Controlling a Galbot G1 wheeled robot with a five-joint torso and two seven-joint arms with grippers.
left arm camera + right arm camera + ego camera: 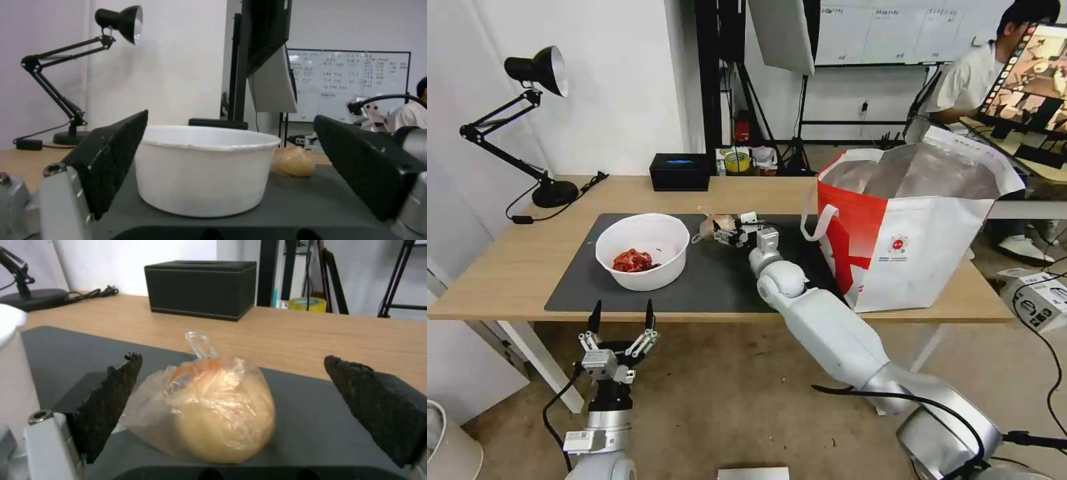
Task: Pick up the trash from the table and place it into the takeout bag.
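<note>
On the dark mat (714, 283) of the table (507, 267) stands a white bowl (642, 251) holding red scraps (634, 260). Just right of it lies a clear bag with a yellowish lump (710, 224). My right gripper (721, 235) is at that bag and open; in the right wrist view the bag (218, 413) rests on the mat between the spread fingers (111, 400), untouched. My left gripper (622, 308) is open in front of the table's front edge, above table height, facing the bowl (204, 166). The takeout bag (914, 240) stands open at the table's right end.
A black rectangular box (680, 171) sits at the table's back edge, with a black desk lamp (534, 120) at the back left. A yellow tape roll (737, 161) lies behind the box. Bare wood lies left of the mat.
</note>
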